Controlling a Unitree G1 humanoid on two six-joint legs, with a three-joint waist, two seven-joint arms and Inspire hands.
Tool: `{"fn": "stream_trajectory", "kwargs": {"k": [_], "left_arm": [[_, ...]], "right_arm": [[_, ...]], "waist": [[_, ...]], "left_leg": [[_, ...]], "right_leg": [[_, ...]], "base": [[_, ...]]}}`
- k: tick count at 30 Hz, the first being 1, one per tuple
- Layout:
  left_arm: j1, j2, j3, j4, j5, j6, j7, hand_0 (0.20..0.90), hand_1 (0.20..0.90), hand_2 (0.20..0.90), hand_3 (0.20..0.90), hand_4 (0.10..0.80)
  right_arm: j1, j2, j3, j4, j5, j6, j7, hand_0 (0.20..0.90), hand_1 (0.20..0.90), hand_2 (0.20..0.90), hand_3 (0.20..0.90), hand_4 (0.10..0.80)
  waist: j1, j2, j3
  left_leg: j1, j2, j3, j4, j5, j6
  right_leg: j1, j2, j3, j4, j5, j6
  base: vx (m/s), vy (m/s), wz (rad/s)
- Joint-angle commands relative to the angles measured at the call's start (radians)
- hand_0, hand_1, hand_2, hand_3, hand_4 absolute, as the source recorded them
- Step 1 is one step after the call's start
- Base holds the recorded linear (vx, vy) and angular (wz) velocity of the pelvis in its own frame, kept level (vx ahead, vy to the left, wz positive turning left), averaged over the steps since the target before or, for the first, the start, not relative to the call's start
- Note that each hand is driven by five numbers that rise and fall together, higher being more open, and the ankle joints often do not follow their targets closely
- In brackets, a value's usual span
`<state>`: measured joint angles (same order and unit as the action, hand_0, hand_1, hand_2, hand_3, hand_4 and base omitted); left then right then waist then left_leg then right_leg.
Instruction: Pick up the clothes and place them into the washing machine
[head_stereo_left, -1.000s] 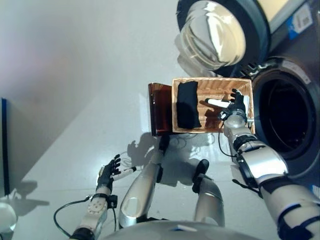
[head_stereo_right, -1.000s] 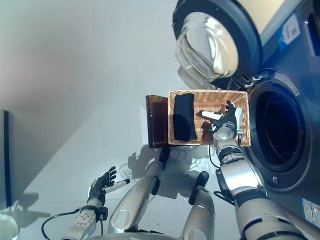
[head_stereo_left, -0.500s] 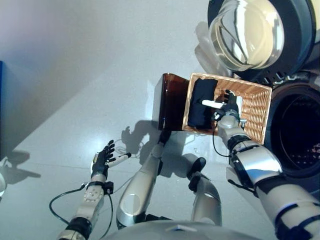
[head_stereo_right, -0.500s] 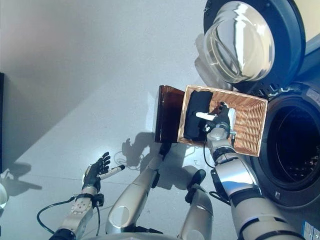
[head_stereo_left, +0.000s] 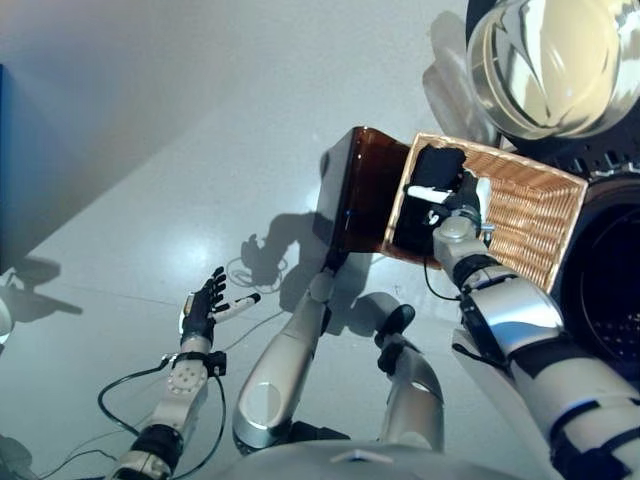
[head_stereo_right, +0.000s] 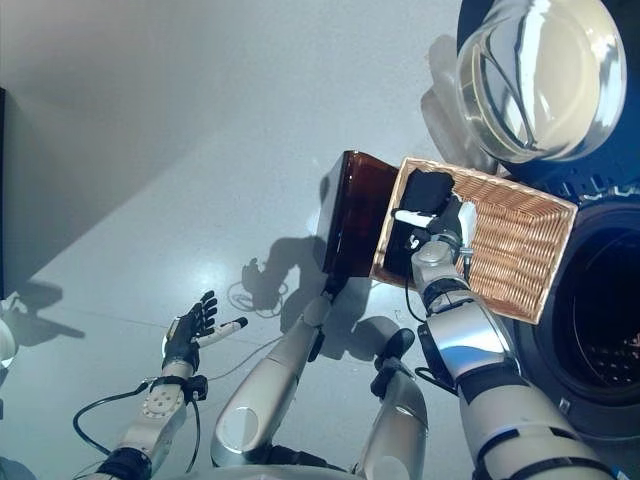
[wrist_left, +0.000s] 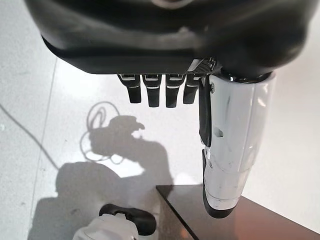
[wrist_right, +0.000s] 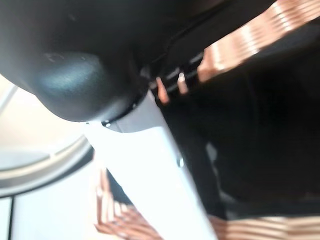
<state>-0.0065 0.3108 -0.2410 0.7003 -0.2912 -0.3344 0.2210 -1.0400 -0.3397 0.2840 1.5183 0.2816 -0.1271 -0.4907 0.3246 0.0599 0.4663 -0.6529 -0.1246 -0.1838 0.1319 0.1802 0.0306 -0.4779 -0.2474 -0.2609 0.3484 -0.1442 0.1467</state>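
Wicker basket (head_stereo_left: 540, 215) sits on a dark brown stand (head_stereo_left: 362, 190) before the washing machine (head_stereo_right: 590, 330), holding black clothes (head_stereo_left: 425, 200) at its left end. Right hand (head_stereo_left: 452, 200) rests on the clothes; its fingers do not grip yet. Left hand (head_stereo_left: 203, 305) hangs open over the floor (head_stereo_left: 150, 150), well apart.

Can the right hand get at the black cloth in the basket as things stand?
Probably yes: the right hand is already inside the basket, right at the black cloth, with nothing between. It has not gripped yet.
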Motion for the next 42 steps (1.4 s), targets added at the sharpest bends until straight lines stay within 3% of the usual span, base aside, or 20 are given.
{"fn": "stream_trajectory", "kwargs": {"k": [1, 2, 4, 5, 6, 14, 15, 17, 18, 19, 27, 33, 42], "left_arm": [[0.028, 0.062, 0.021, -0.045, -0.015, -0.049, 0.044, 0.900, 0.900, 0.900, 0.900, 0.800], [0.030, 0.061, 0.019, -0.044, -0.016, -0.051, 0.046, 0.900, 0.900, 0.900, 0.900, 0.800], [0.032, 0.061, 0.013, -0.046, -0.014, -0.052, 0.049, 0.900, 0.900, 0.900, 0.900, 0.800], [0.040, 0.059, 0.007, -0.063, -0.012, -0.052, 0.051, 0.900, 0.900, 0.900, 0.900, 0.800], [0.040, 0.058, 0.007, -0.062, -0.012, -0.051, 0.051, 0.900, 0.900, 0.900, 0.900, 0.800], [0.056, 0.054, -0.010, -0.043, -0.002, -0.049, 0.049, 0.900, 0.900, 0.900, 0.900, 0.800], [0.055, 0.055, -0.010, -0.044, -0.002, -0.050, 0.049, 0.900, 0.900, 0.900, 0.900, 0.800], [0.058, 0.054, -0.013, -0.038, -0.001, -0.050, 0.047, 0.900, 0.900, 0.900, 0.900, 0.800], [0.061, 0.054, -0.015, -0.037, -0.002, -0.049, 0.045, 0.900, 0.900, 0.900, 0.900, 0.800], [0.062, 0.055, -0.018, -0.030, -0.003, -0.049, 0.043, 0.900, 0.900, 0.900, 0.900, 0.800], [0.071, 0.050, -0.032, -0.007, 0.002, -0.042, 0.027, 0.900, 0.900, 0.900, 0.900, 0.800], [0.076, 0.041, -0.029, 0.056, -0.003, -0.036, 0.011, 0.900, 0.900, 0.900, 0.900, 0.800], [0.117, -0.009, -0.060, 0.133, -0.025, -0.019, -0.054, 0.900, 0.900, 0.900, 0.900, 0.800]], "right_arm": [[-0.051, -0.075, 0.010, -0.026, -0.047, -0.017, -0.034, 0.200, 0.200, 0.200, 0.200, 0.300], [-0.052, -0.076, 0.013, -0.026, -0.052, -0.014, -0.038, 0.200, 0.200, 0.200, 0.200, 0.300], [-0.058, -0.079, 0.013, -0.022, -0.059, -0.011, -0.043, 0.200, 0.200, 0.200, 0.200, 0.300], [-0.059, -0.079, 0.013, -0.020, -0.066, -0.008, -0.051, 0.200, 0.200, 0.200, 0.200, 0.300], [-0.059, -0.078, 0.014, -0.020, -0.067, -0.007, -0.051, 0.200, 0.200, 0.200, 0.200, 0.300], [-0.044, -0.081, 0.006, -0.022, -0.078, -0.003, -0.058, 0.200, 0.200, 0.200, 0.200, 0.300], [-0.044, -0.082, 0.005, -0.023, -0.078, -0.004, -0.059, 0.200, 0.200, 0.200, 0.200, 0.300], [-0.034, -0.084, 0.000, -0.027, -0.077, -0.005, -0.061, 0.200, 0.200, 0.200, 0.200, 0.300], [-0.027, -0.087, -0.002, -0.029, -0.076, -0.006, -0.060, 0.200, 0.200, 0.200, 0.200, 0.300], [-0.018, -0.093, -0.011, -0.033, -0.074, -0.006, -0.063, 0.200, 0.200, 0.200, 0.200, 0.300], [0.030, -0.132, -0.053, -0.045, -0.060, -0.011, -0.069, 0.200, 0.200, 0.200, 0.200, 0.300], [0.084, -0.162, -0.137, -0.081, 0.037, -0.054, -0.053, 0.200, 0.200, 0.200, 0.200, 0.300], [0.261, -0.150, -0.400, -0.178, 0.507, -0.216, 0.062, 0.200, 0.200, 0.200, 0.200, 0.300]], "waist": [[0.044, 0.032, 0.023], [0.041, 0.030, 0.019], [0.040, 0.036, 0.022], [0.039, 0.047, 0.031], [0.037, 0.041, 0.025], [0.024, 0.049, 0.024], [0.026, 0.054, 0.029], [0.021, 0.053, 0.025], [0.016, 0.048, 0.017], [0.010, 0.051, 0.016], [-0.016, 0.052, -0.017], [-0.048, 0.061, -0.064], [-0.100, 0.128, -0.136]], "left_leg": [[-0.057, -0.004, 0.084, 0.140, -0.107, -0.046], [-0.051, -0.004, 0.079, 0.148, -0.143, -0.050], [-0.055, -0.005, 0.081, 0.148, -0.141, -0.048], [-0.068, -0.005, 0.088, 0.148, -0.109, -0.043], [-0.057, -0.005, 0.083, 0.150, -0.142, -0.048], [-0.052, -0.002, 0.095, 0.150, -0.142, -0.044], [-0.063, -0.002, 0.100, 0.148, -0.109, -0.040], [-0.061, 0.000, 0.104, 0.148, -0.109, -0.039], [-0.048, 0.001, 0.100, 0.151, -0.143, -0.043], [-0.051, 0.004, 0.109, 0.145, -0.109, -0.038], [-0.001, 0.010, 0.130, 0.123, -0.108, -0.034], [0.054, 0.014, 0.151, 0.106, -0.112, -0.027], [0.140, 0.020, 0.183, 0.060, -0.114, -0.026]], "right_leg": [[-0.028, -0.014, 0.038, -0.098, 0.185, -0.070], [-0.024, -0.012, 0.050, -0.089, 0.155, -0.063], [-0.031, -0.013, 0.054, -0.086, 0.156, -0.064], [-0.046, -0.014, 0.048, -0.086, 0.181, -0.071], [-0.038, -0.012, 0.058, -0.082, 0.154, -0.065], [-0.044, -0.010, 0.074, -0.073, 0.152, -0.065], [-0.052, -0.012, 0.065, -0.078, 0.180, -0.072], [-0.052, -0.012, 0.069, -0.078, 0.182, -0.071], [-0.043, -0.009, 0.081, -0.074, 0.155, -0.065], [-0.051, -0.009, 0.077, -0.083, 0.189, -0.070], [-0.013, -0.005, 0.096, -0.109, 0.201, -0.065], [0.019, -0.001, 0.123, -0.120, 0.204, -0.062], [0.053, 0.006, 0.165, -0.129, 0.188, -0.059]], "base": [[0.091, -0.011, 0.00], [0.090, -0.017, -0.01], [-0.025, 0.023, -0.03], [-0.023, 0.023, -0.03], [-0.022, 0.027, -0.03], [-0.008, 0.018, -0.03], [-0.109, 0.044, -0.05], [-0.008, 0.006, -0.04], [-0.015, 0.005, -0.04], [-0.011, 0.003, -0.05], [-0.008, 0.010, -0.12], [0.023, 0.023, -0.20], [0.055, 0.036, -0.16]]}}
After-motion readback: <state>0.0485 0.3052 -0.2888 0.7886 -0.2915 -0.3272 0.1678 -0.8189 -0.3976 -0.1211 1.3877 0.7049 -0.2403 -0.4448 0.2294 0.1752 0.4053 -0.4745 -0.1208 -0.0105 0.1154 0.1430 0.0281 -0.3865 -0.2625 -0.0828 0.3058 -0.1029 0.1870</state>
